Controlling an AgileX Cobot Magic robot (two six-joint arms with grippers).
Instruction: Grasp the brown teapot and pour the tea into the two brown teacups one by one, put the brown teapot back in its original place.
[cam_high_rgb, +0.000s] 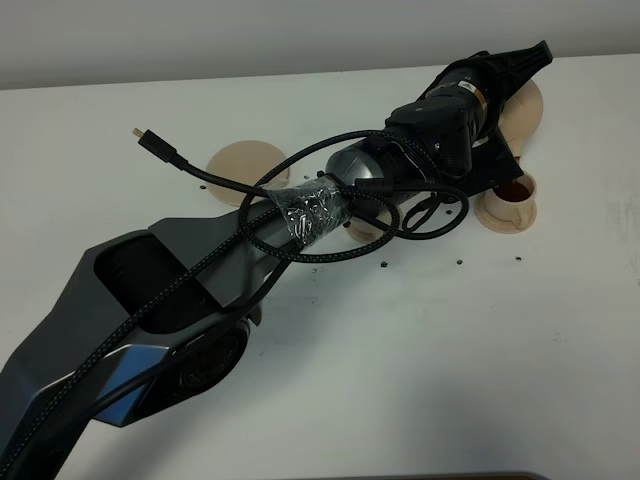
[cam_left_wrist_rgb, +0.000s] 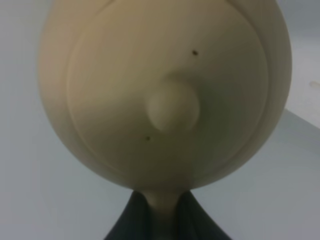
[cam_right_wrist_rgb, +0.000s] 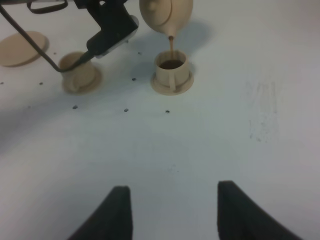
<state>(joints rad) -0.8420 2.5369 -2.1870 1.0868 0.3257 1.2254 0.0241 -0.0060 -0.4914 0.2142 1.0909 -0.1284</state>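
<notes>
Mid-pour: left tool (cam_left_wrist_rgb: 162, 220) clamped on teapot (cam_right_wrist_rgb: 165, 15) handle, tipping it over one cup (cam_right_wrist_rgb: 172, 72), streaming tea (cam_right_wrist_rgb: 171, 45) in. Other cup (cam_right_wrist_rgb: 77, 75) half hidden, fill unclear. Return to big saucer (cam_right_wrist_rgb: 20, 47) pending. Right tool (cam_right_wrist_rgb: 172, 210) wide, empty, low over bench (cam_right_wrist_rgb: 250, 150).

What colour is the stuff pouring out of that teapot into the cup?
Dark brown tea; the right wrist view shows it best.

White table (cam_high_rgb: 420, 380), pale grey wall (cam_high_rgb: 200, 40)
</notes>
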